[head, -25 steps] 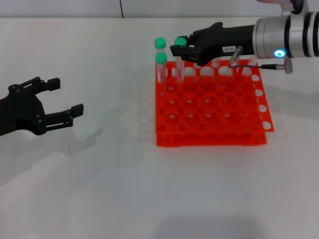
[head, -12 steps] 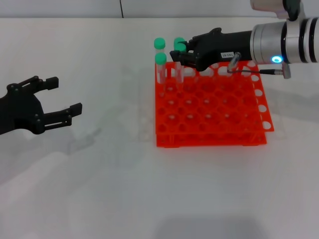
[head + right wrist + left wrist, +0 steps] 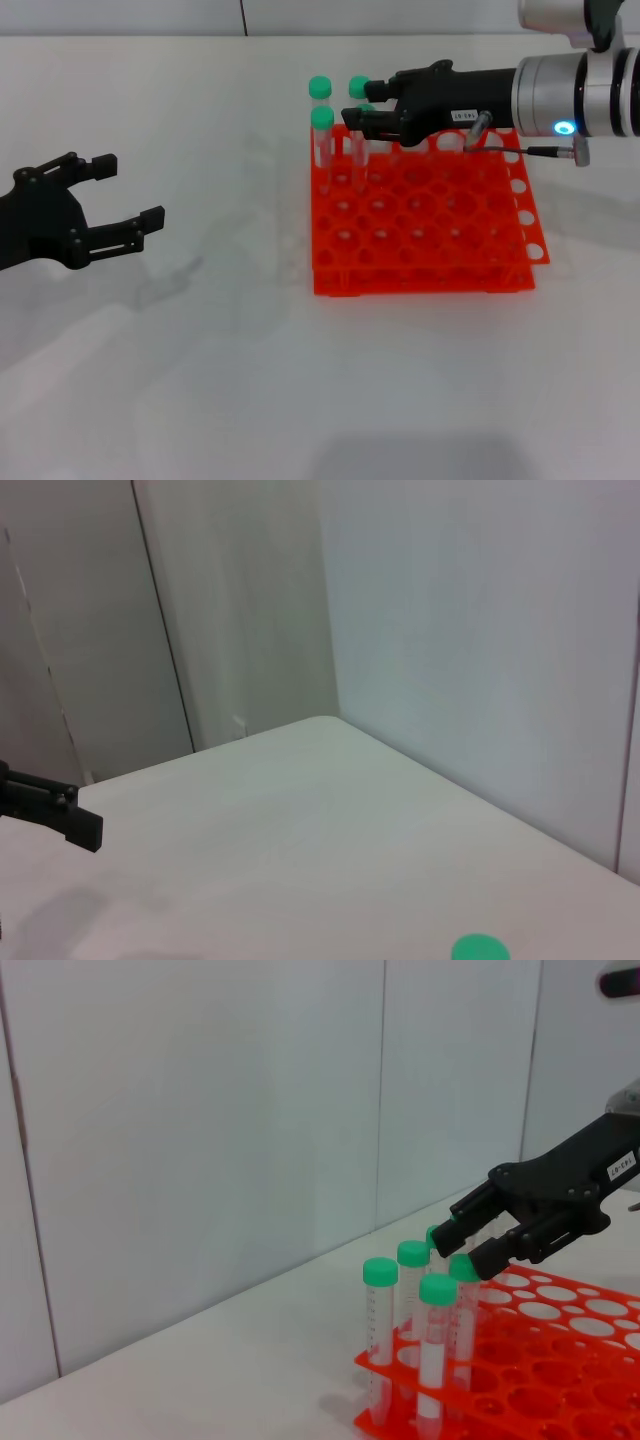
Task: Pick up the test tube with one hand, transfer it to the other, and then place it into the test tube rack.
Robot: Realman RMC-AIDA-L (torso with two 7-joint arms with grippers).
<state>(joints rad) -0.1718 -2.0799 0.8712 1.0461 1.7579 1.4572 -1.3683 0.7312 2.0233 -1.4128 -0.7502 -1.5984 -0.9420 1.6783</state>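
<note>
The orange-red test tube rack (image 3: 425, 215) stands at mid-table. Several green-capped test tubes (image 3: 323, 120) stand upright in its far-left corner, seen closer in the left wrist view as a tube cluster (image 3: 437, 1290) in the rack (image 3: 545, 1360). My right gripper (image 3: 368, 106), on the silver-white forearm, hovers at cap height over that corner. It is open, with one green cap (image 3: 367, 108) showing between its fingers; the left wrist view shows this gripper (image 3: 468, 1242) spread around the caps. My left gripper (image 3: 125, 195), black, hangs open far to the left, holding nothing.
A white table (image 3: 200, 380) stretches around the rack. Most rack holes (image 3: 450, 200) hold nothing. The right wrist view shows one green cap (image 3: 480, 948), the left gripper's fingertips (image 3: 60, 815) far off, and white wall panels behind the table.
My right gripper has drawn slightly to the right and sunk a little toward the tube caps. The left arm has stayed put, and one tube has been lowered into the rack.
</note>
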